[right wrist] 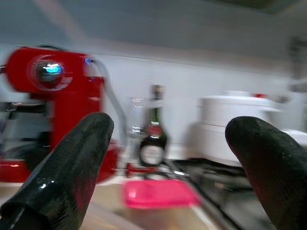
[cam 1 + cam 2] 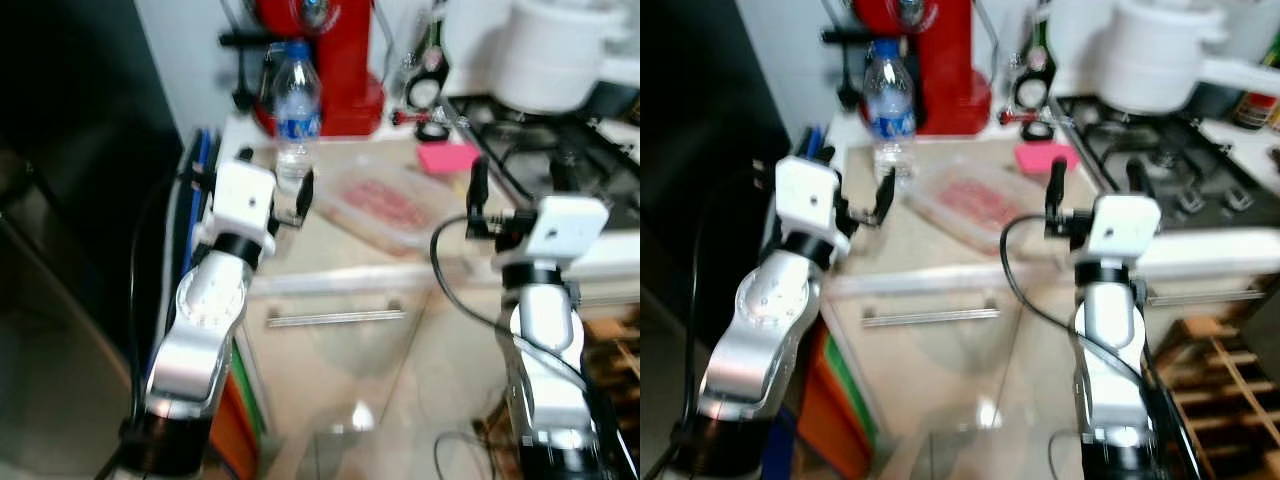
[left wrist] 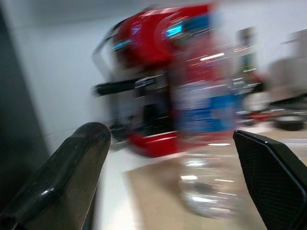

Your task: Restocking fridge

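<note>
A clear water bottle (image 2: 297,110) with a blue cap and blue label stands upright on the beige counter (image 2: 330,255), in front of a red coffee machine (image 2: 325,60). My left gripper (image 2: 278,190) is open just in front of the bottle's base (image 3: 206,187), its fingers (image 3: 62,182) spread to either side of it without touching. A clear packet of red meat (image 2: 385,205) lies on the counter right of the bottle. My right gripper (image 2: 520,185) is open and raised above the counter's right end, near the hob.
A pink box (image 2: 448,157) lies beside a gas hob (image 2: 560,150) carrying a white pot (image 2: 550,45). A dark bottle (image 1: 153,134) stands by the back wall. A dark appliance front (image 2: 60,250) rises on the left. Below the counter runs a drawer handle (image 2: 335,318).
</note>
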Robot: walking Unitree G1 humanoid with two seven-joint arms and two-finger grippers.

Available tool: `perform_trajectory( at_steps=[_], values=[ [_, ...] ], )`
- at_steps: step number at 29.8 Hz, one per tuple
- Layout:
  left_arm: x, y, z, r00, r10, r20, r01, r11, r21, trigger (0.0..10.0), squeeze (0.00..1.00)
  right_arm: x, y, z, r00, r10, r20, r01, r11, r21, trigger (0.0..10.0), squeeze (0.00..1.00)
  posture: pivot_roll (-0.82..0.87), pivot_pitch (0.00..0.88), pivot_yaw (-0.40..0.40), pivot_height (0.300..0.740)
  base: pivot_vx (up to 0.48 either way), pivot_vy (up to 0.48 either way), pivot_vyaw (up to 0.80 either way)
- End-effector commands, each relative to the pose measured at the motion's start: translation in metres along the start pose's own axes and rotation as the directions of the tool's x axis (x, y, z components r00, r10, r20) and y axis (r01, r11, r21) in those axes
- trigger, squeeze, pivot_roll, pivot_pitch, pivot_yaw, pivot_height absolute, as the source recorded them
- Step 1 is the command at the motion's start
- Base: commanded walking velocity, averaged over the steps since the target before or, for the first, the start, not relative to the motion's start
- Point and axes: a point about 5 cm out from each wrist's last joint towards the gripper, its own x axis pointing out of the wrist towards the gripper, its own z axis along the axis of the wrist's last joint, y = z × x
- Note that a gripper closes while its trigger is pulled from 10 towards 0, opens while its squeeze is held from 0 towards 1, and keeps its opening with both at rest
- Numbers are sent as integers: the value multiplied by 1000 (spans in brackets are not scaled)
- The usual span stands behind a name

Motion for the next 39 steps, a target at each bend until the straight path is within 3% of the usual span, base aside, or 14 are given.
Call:
perform_trajectory(
  at_steps=[1, 6, 10, 12, 14, 21, 28, 29, 39],
  values=[
    [11, 3, 8, 1000, 16, 12, -15, 999, -37, 10000, 0, 0, -10, 2, 999, -36, 5, 36, 999, -21, 10000, 0, -49, 0, 20, 740, 0, 0, 0],
    [32, 7, 23, 999, -32, -8, 31, 988, -154, 10000, 0, 1, -8, 2, 1000, -27, 3, 27, 999, -17, 10000, 0, -57, 0, 27, 740, 0, 0, 0],
    [39, 7, 20, 993, -104, -50, 89, 968, -235, 10000, 0, 1, -6, 1, 1000, -13, -3, 13, 1000, -12, 10000, 0, -61, 0, 32, 740, 0, 0, 0],
    [42, 9, 19, 991, -121, -59, 104, 968, -227, 10000, 0, 1, -5, 1, 1000, -7, -8, 7, 1000, -10, 10000, 0, -62, 0, 35, 740, 0, 0, 0],
    [57, 22, 20, 986, -148, -76, 134, 977, -168, 10000, 0, 0, -2, -2, 1000, 10, -25, -10, 1000, -4, 10000, 0, -61, 0, 47, 740, 0, 0, 0],
    [69, 37, 27, 978, -181, -101, 170, 979, -114, 10000, 0, -3, 4, -6, 999, 19, -39, -19, 1000, 6, 10000, 0, -70, 6, 77, 740, 0, 0, 0],
    [79, 31, 28, 956, -278, -96, 260, 951, -167, 10000, 0, -5, 8, -8, 998, 28, -52, -27, 999, 19, 10000, 0, -69, 17, 80, 740, 0, 0, 0],
    [86, 28, 23, 943, -319, -96, 297, 936, -191, 10000, 0, -6, 10, -8, 998, 38, -52, -37, 999, 24, 10000, 0, -71, 27, 87, 740, 0, 0, 0],
    [98, 23, 8, 924, -360, -128, 331, 921, -205, 10000, 0, -14, 14, -5, 997, 46, -56, -45, 999, 24, 10000, 0, -106, 64, 110, 740, 0, 0, 0]
  ],
)
